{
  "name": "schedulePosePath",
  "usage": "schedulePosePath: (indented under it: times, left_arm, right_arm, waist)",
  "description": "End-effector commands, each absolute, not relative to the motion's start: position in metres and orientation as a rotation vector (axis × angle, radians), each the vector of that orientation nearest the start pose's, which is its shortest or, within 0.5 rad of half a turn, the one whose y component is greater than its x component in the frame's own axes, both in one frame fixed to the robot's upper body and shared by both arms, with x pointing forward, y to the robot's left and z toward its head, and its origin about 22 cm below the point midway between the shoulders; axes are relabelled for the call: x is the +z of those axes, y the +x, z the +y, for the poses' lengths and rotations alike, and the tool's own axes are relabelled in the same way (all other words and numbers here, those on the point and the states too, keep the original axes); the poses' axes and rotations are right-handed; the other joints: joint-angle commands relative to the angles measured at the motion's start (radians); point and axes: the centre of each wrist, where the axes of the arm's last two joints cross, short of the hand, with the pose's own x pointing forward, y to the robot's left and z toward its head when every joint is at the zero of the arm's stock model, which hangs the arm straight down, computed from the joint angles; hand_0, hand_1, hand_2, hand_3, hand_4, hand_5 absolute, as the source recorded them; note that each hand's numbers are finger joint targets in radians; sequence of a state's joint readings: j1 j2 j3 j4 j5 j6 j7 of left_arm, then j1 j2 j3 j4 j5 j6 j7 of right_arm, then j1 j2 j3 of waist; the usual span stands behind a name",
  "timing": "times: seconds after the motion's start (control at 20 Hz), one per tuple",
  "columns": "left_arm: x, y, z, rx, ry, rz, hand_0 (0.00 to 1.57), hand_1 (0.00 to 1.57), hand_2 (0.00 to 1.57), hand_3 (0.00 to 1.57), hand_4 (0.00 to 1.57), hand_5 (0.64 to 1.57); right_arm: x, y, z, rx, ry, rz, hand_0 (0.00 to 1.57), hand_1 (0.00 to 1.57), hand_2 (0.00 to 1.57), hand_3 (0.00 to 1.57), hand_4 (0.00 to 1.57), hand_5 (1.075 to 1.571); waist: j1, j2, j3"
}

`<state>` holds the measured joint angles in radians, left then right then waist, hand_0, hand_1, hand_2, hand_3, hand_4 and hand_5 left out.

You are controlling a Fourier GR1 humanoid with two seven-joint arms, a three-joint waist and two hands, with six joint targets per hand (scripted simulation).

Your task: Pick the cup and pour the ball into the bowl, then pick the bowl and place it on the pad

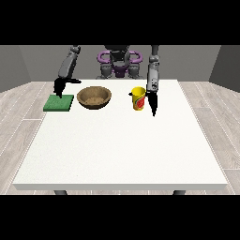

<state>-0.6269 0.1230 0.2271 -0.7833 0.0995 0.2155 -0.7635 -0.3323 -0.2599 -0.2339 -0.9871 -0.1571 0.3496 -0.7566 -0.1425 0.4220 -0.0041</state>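
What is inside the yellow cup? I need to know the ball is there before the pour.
The yellow cup stands upright; only its rim and outer wall show. The wall hides its inside, so no ball is visible.

Ball unseen inside cup (pixel 138 99); fingers of both hands too small to tell.

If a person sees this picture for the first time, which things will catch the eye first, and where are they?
The bright yellow cup stands out, upright at the table's far side, right of centre, with the black hand at the view's right close beside it. Left of it sits the brown round bowl, then the flat green square pad, with the other black hand above the pad.
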Motion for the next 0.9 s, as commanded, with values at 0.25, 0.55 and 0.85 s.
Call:
schedulePosePath:
  times: [0.25,0.55,0.85]
  left_arm:
    - [-0.014,0.375,0.25,0.165,0.538,-2.153,1.37,1.37,1.57,1.57,1.16,1.533]
    - [0.003,0.378,0.242,0.155,0.679,-2.097,1.39,1.39,1.57,1.57,1.23,1.532]
    - [0.026,0.387,0.242,-0.179,0.977,-2.012,1.4,1.4,1.57,1.57,1.25,1.532]
  right_arm:
    - [0.013,0.319,-0.373,0.095,0.162,-2.18,0.0,0.0,0.0,0.0,0.14,1.548]
    - [0.011,0.324,-0.366,0.135,0.212,-2.115,0.0,0.0,0.23,0.0,0.18,1.552]
    - [0.003,0.342,-0.358,0.095,0.203,-2.023,0.0,0.0,0.23,0.17,0.27,1.552]
  waist:
    - [-0.078,0.091,0.0036]
    - [-0.13,0.049,0.0047]
    - [-0.114,-0.095,0.0097]
